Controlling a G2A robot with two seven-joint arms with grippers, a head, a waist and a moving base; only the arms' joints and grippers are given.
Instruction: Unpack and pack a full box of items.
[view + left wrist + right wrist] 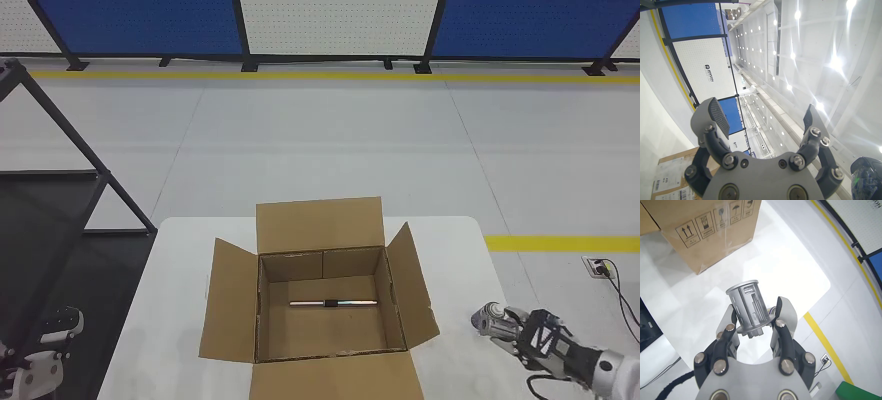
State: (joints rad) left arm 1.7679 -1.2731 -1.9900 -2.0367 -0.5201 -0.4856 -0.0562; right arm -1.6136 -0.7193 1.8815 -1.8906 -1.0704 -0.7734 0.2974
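White tabletop carries one brown cardboard box, set at about the middle of the table with all four flaps folded outward and its top open. Next in size is one grey metal cylinder with a flanged base and slotted sides; it is outside the box, just inside the table's right edge towards the near right corner, pinched across its lower body by the right gripper. Smallest is one slim silver-and-black rod, pen-like, lying flat on the box floor about midway between the side walls. The left gripper sits out beyond the table's left edge, pointed up at the ceiling, its jaws spread wide with nothing between them. With a single piece inside and one held outside, the box is probably either almost emptied or barely refilled; which of the two cannot be told from this. Either way much of the task seems left.
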